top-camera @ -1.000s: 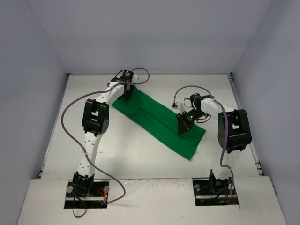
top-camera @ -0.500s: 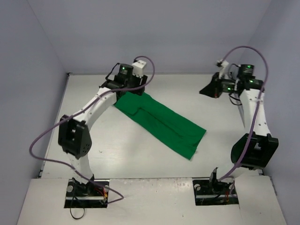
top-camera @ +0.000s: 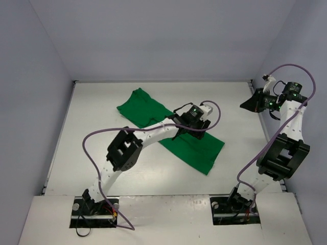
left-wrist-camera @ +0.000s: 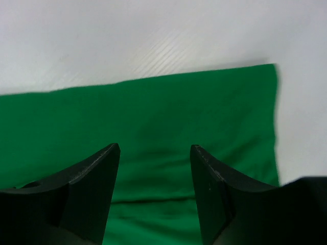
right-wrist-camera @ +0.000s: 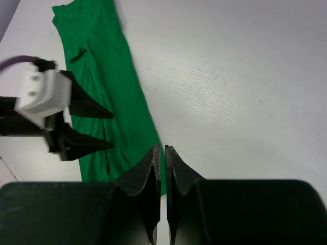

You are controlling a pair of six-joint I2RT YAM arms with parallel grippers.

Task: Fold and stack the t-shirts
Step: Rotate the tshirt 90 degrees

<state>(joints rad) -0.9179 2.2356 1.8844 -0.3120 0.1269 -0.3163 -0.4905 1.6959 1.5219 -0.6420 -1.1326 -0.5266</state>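
Note:
The green t-shirt lies flat on the white table as a long folded strip, running from far left to near right. My left gripper hovers open over the strip's right half; in the left wrist view only shirt fabric shows between its empty jaws. My right gripper is raised at the far right, off the shirt, with its jaws shut on nothing. The right wrist view shows the shirt and the left gripper below it.
Grey walls enclose the table on three sides; the right wall is close behind the right arm. Purple cables loop off both arms. Bare table lies between the shirt and the right gripper.
My left arm has swung from the shirt's far-left end to over its right half. My right arm has pulled further right and stayed raised. The shirt's far-left end now shows uncovered.

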